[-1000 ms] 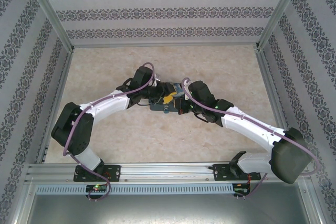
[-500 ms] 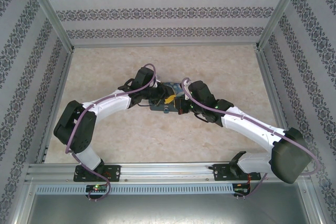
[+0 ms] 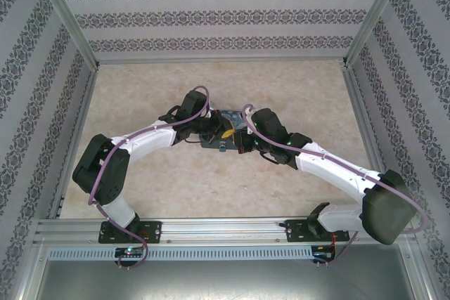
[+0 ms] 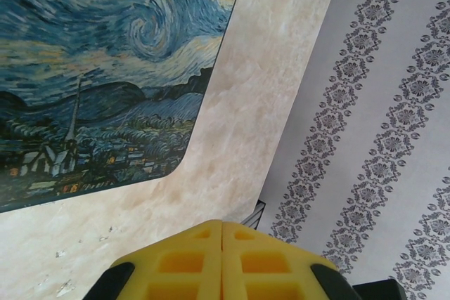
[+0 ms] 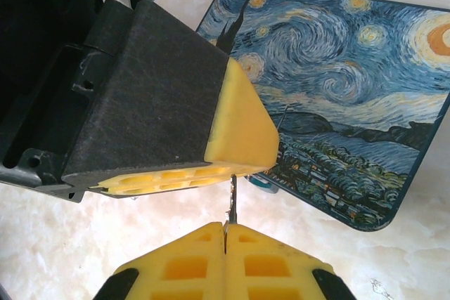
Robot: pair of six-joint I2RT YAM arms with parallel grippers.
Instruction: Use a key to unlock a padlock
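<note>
The left gripper [image 4: 222,226] is closed tight over the middle of the Starry Night-printed box [image 4: 105,68]; what it pinches, if anything, cannot be told. A teal sliver of the padlock [image 5: 265,187] peeks from under its tip, at the box's edge. Just right, the right gripper [image 5: 225,228] is clamped on the key [image 5: 232,198], which points toward the padlock.

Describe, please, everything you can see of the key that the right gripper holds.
The key is a thin silvery-grey metal sliver, seen edge-on in the right wrist view. Its lower end is pinched between the shut yellow pads of the right gripper; it stands up from them. Its tip reaches the lower edge of a yellow pad of the left gripper, beside a small teal piece, perhaps the padlock; contact with either cannot be told. Teeth and head are hidden.
</note>
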